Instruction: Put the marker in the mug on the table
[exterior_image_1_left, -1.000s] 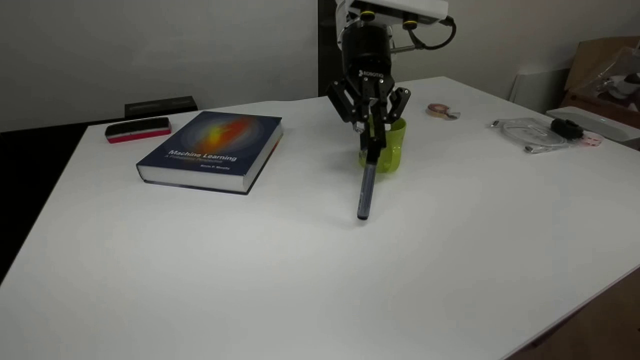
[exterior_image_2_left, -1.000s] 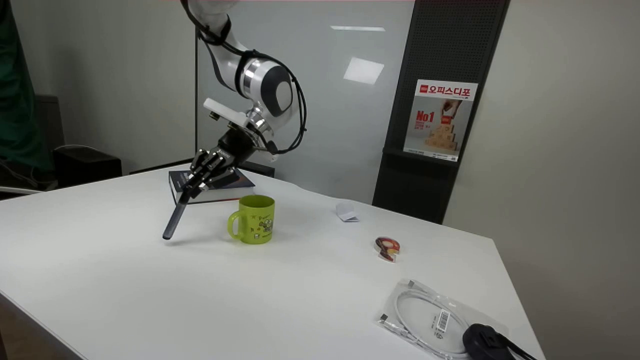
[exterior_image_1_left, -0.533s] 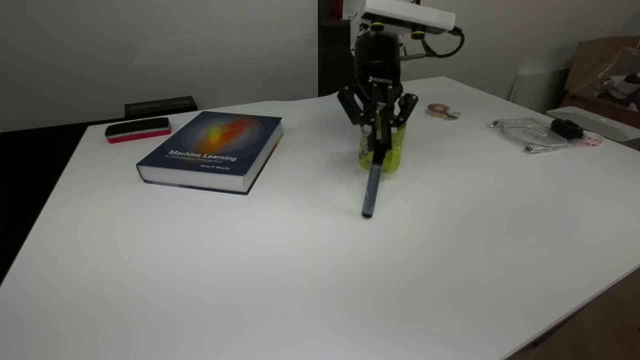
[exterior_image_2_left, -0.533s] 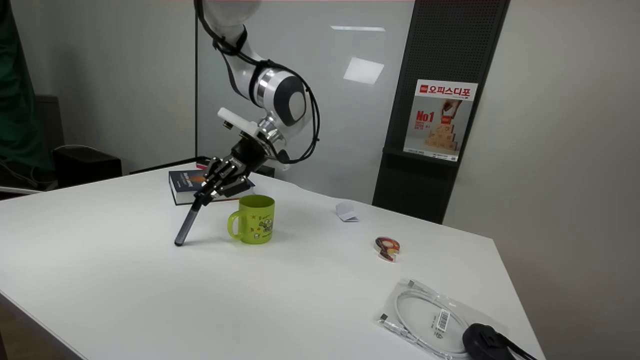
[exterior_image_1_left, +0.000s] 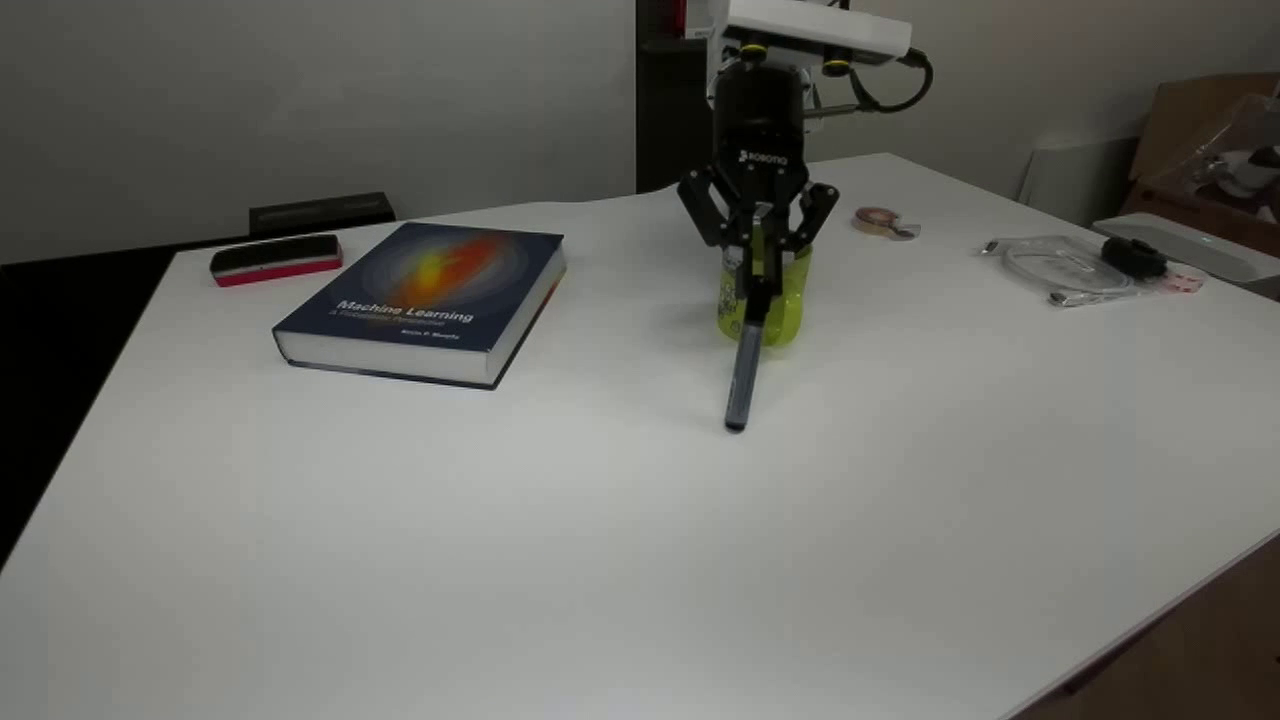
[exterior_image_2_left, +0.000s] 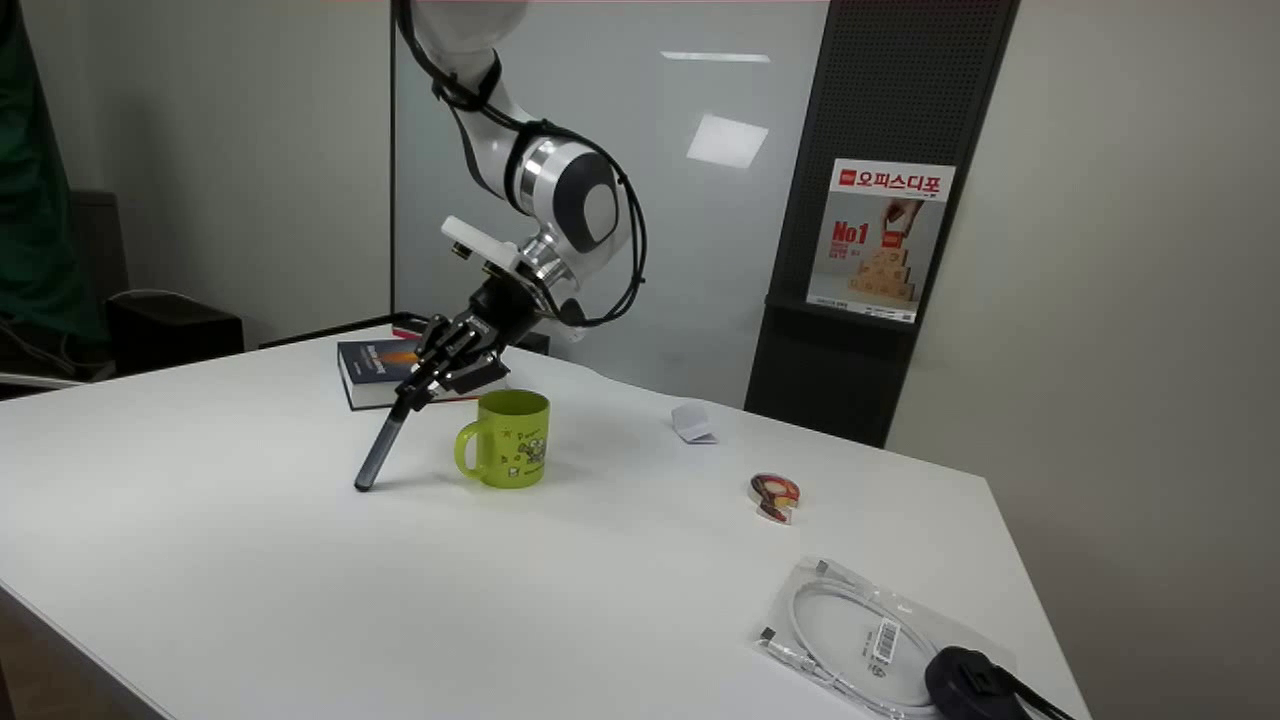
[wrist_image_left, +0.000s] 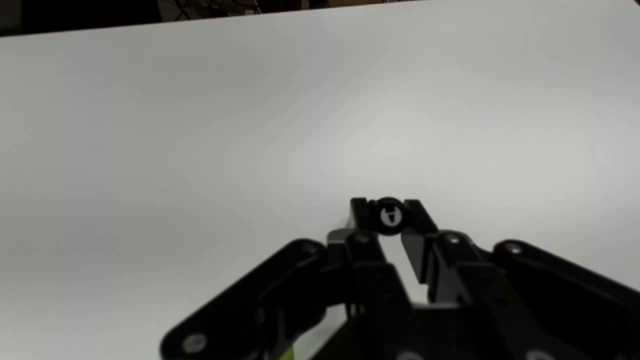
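Note:
My gripper (exterior_image_1_left: 758, 292) is shut on the dark marker (exterior_image_1_left: 742, 380), near its upper end. In an exterior view the gripper (exterior_image_2_left: 406, 396) holds the marker (exterior_image_2_left: 380, 448) tilted, lower end just above or on the white table (exterior_image_2_left: 450, 600); I cannot tell if it touches. In the wrist view the marker's round end (wrist_image_left: 391, 216) shows between the fingertips. The lime-green mug (exterior_image_2_left: 513, 442) stands upright beside the marker, its handle towards the marker. The mug (exterior_image_1_left: 788, 312) is partly hidden behind the gripper in an exterior view. A green sliver (wrist_image_left: 287, 355) shows at the wrist view's bottom edge.
A thick book (exterior_image_1_left: 420, 300) lies near a red-and-black flat object (exterior_image_1_left: 277, 260). A tape roll (exterior_image_1_left: 880, 222) and a bagged cable (exterior_image_2_left: 870, 640) lie beyond the mug. A folded white paper (exterior_image_2_left: 693, 424) lies towards the table's back edge.
My gripper has moved lower and to the right with the marker in both exterior views, closer to the mug. In the last half second it has barely moved. The mug has not moved.

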